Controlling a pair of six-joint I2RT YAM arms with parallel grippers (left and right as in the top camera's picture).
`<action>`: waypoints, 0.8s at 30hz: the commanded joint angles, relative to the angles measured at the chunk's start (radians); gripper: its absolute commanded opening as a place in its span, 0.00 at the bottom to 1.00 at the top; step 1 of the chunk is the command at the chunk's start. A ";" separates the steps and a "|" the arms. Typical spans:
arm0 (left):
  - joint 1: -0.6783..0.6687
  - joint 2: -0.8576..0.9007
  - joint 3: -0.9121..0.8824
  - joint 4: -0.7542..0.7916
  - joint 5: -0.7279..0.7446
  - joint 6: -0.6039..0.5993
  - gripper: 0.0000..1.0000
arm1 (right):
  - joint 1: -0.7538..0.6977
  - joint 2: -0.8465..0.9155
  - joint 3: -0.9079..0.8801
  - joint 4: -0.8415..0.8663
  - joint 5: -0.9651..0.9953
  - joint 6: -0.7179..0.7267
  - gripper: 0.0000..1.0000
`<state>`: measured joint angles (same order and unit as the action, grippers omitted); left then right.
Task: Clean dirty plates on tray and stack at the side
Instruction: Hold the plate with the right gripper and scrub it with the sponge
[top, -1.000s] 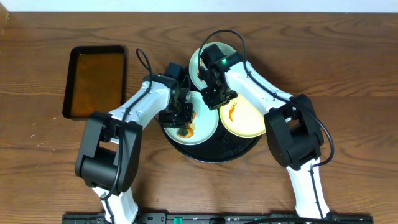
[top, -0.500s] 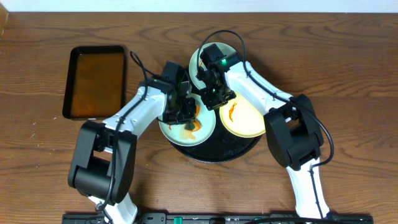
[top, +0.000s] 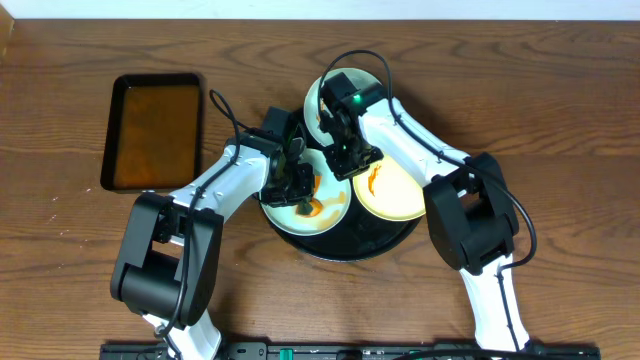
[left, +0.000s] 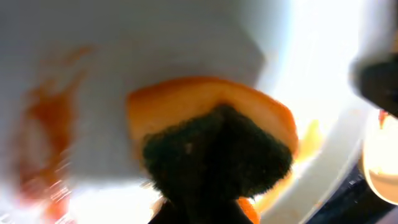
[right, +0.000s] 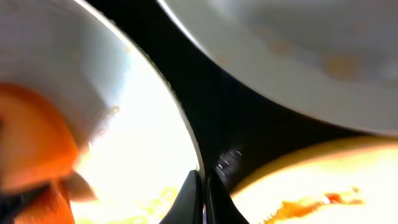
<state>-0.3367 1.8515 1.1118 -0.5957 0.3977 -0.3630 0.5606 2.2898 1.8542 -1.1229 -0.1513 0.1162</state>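
Three dirty plates lie on the round black tray (top: 385, 238). My left gripper (top: 297, 183) is shut on an orange sponge with a dark green scrub face (left: 211, 143) and presses it on the front-left mint-blue plate (top: 338, 200), next to an orange sauce smear (left: 43, 124). My right gripper (top: 345, 155) is shut on that plate's rim (right: 200, 186). The yellow plate (top: 395, 192) with an orange smear lies to the right. The second mint-blue plate (top: 372, 88) lies at the back, partly hidden by the right arm.
A rectangular black tray of brown liquid (top: 155, 130) stands at the back left on the wooden table (top: 560, 120). Both arms cross over the round tray's left and back parts.
My left gripper has rubbed the sponge a little forward across the front-left plate, and the plate has shifted slightly. My right gripper has stayed on the rim.
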 joint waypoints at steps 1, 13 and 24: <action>0.002 0.006 0.000 -0.004 -0.012 -0.002 0.08 | 0.001 0.005 0.066 -0.028 0.032 0.011 0.01; -0.005 -0.026 0.005 0.039 0.010 -0.003 0.07 | 0.004 0.007 0.074 -0.032 0.036 0.010 0.01; -0.007 -0.025 0.005 0.060 0.009 -0.002 0.08 | 0.004 0.007 0.059 -0.057 0.039 0.011 0.15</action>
<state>-0.3389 1.8511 1.1118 -0.5346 0.3977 -0.3634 0.5594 2.2898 1.9221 -1.1759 -0.1204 0.1242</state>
